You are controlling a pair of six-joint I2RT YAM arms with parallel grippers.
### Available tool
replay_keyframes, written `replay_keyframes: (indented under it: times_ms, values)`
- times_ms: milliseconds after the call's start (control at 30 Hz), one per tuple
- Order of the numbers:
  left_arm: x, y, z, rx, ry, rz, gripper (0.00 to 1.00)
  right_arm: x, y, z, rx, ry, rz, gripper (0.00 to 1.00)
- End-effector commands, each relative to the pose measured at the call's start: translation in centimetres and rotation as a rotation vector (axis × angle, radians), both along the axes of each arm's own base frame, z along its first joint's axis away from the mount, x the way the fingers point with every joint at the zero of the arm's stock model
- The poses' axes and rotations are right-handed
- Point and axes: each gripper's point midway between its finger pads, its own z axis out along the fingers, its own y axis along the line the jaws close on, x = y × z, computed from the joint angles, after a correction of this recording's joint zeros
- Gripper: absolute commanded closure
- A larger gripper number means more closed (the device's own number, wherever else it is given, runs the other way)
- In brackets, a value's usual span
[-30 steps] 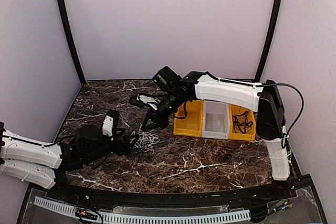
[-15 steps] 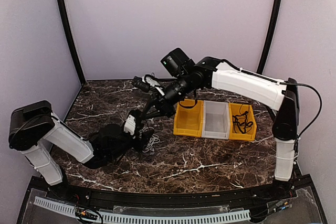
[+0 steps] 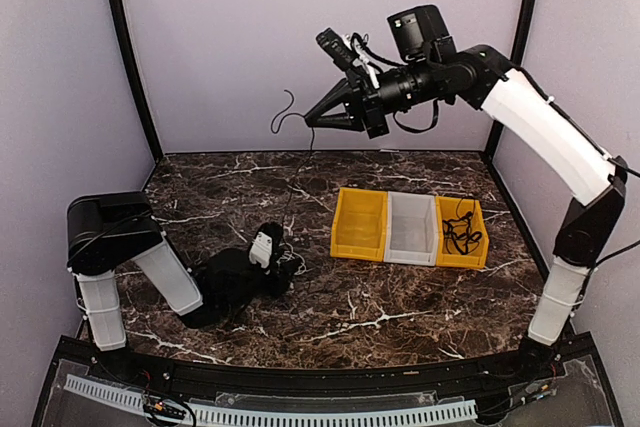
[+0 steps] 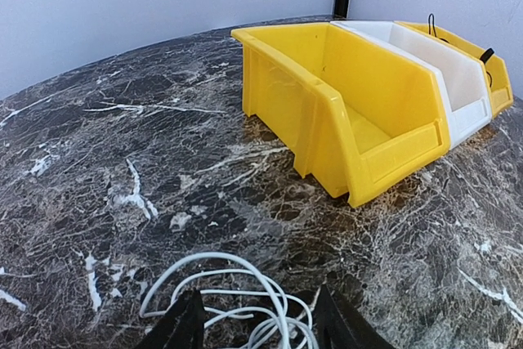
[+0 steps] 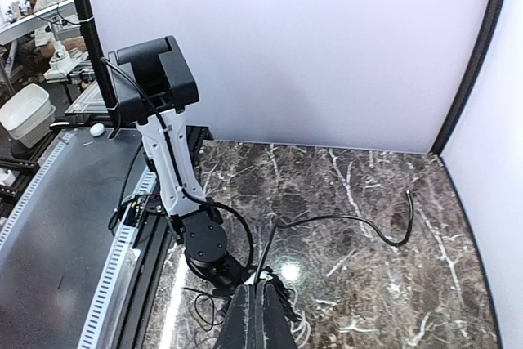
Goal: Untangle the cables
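Note:
My right gripper [image 3: 311,120] is raised high above the table, shut on a black cable [image 5: 343,219]. In the top view the cable hangs from it down to the clump by my left gripper [image 3: 281,271], its free end [image 3: 279,115] curling up to the left. In the right wrist view the shut fingers [image 5: 263,310] pinch that cable, which runs up and right over the marble. My left gripper [image 4: 260,331] sits low on the table. Its fingers [image 4: 178,328] stand apart with loops of white cable [image 4: 233,306] between them.
Three bins stand in a row right of centre: a yellow bin [image 3: 358,237], a white bin [image 3: 411,244] and another yellow bin [image 3: 479,240] holding black cables [image 3: 458,231]. Walls close in the dark marble table [image 3: 400,307] on three sides.
The right arm has swung up from the table to high in the air, drawing the black cable out of the clump. The left gripper moved right onto the white cable and narrowed.

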Motion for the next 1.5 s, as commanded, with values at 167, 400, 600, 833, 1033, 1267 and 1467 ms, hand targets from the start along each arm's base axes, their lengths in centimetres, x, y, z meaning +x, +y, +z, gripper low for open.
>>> replay_keyframes:
  times_ms: [167,400,600,833,1033,1267,1467]
  values:
    - [-0.3,-0.7,1.5,-0.062,0.01,-0.025,0.51,2.4,-6.4,5.2,0.076,-0.14,-0.17,1.0]
    - [-0.7,-0.9,3.9,-0.096,-0.008,-0.049,0.48,4.8,-11.4,6.6,0.099,-0.19,-0.319,1.0]
    - [-1.7,-1.1,7.3,-0.175,-0.007,-0.088,0.43,7.6,-15.9,6.4,0.104,-0.203,-0.48,1.0]
    - [-3.2,-0.5,11.5,-0.225,-0.031,-0.126,0.38,10.4,-21.0,6.3,0.093,-0.244,-0.674,1.0]
    - [-3.7,1.2,13.4,-0.229,-0.047,-0.095,0.37,11.9,-24.7,5.7,0.069,-0.26,-0.802,1.0]
    - [-3.6,3.1,13.7,-0.209,-0.054,-0.031,0.36,12.9,-27.9,4.1,0.03,-0.27,-0.908,1.0]
    - [-3.8,3.7,13.6,-0.203,-0.048,-0.019,0.36,13.8,-30.7,1.1,-0.017,-0.24,-0.995,1.0]
